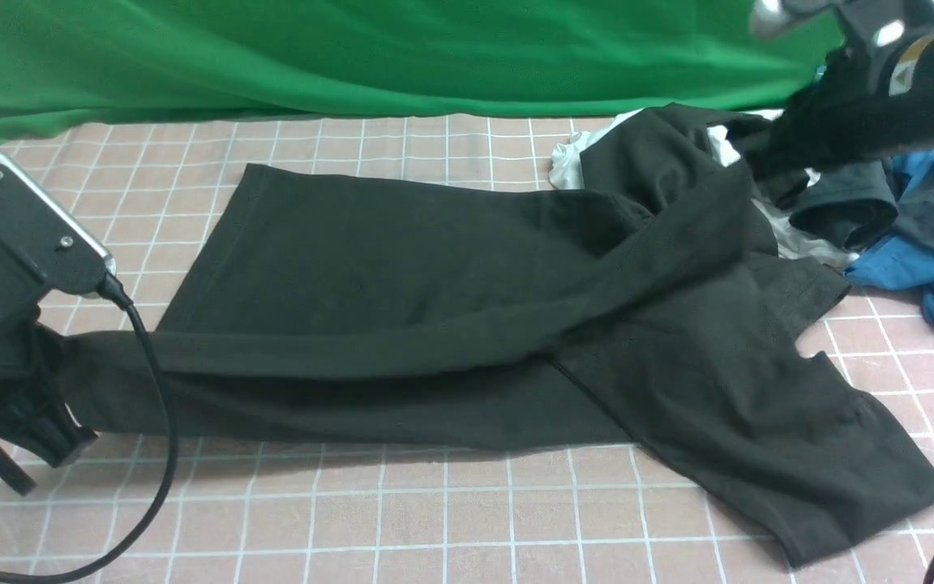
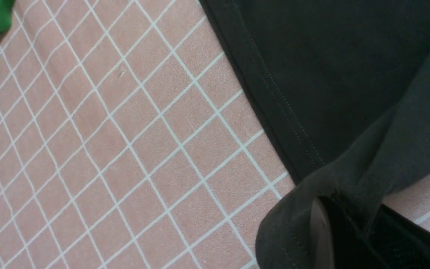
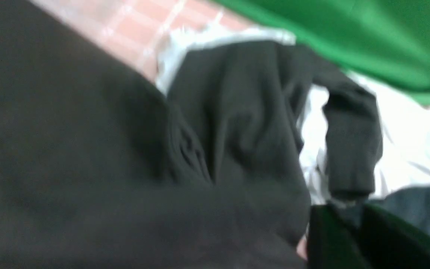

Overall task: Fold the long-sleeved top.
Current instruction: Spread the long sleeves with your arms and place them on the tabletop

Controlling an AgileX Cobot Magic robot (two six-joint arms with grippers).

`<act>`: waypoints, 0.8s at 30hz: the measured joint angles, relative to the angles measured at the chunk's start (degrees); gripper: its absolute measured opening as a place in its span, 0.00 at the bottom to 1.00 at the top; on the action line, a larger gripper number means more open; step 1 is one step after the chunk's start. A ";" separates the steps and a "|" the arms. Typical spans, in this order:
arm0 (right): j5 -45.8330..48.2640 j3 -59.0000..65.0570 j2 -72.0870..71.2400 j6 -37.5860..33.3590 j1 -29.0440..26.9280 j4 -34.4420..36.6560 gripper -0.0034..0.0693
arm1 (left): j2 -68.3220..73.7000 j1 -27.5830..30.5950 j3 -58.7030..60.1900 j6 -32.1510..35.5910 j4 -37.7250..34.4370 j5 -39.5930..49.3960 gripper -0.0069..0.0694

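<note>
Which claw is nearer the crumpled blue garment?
Right. The right claw hovers beside the blue garment; the left claw is far left, gripping the black jersey long-sleeved top.

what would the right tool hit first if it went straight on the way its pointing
Most likely the sleeve cuff of the black top, which lies on the white garment just ahead of the right tool. The wrist picture is blurred, so depth is uncertain.
</note>
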 joint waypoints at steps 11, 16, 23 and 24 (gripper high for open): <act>34.29 6.30 -11.87 -11.96 8.09 -0.85 0.77 | 0.00 0.05 0.00 -0.07 -3.51 -3.56 0.14; 28.57 18.76 -12.04 -23.13 8.64 -1.66 0.82 | 0.07 0.05 0.00 -0.09 -5.10 -4.73 0.14; 13.24 32.93 -11.91 -41.50 8.64 -7.55 0.87 | 1.56 0.05 0.00 -0.14 -6.70 -6.21 0.14; 12.01 34.06 -11.87 -42.28 8.64 -9.12 0.88 | 1.62 0.05 0.00 -0.14 -7.10 -6.21 0.14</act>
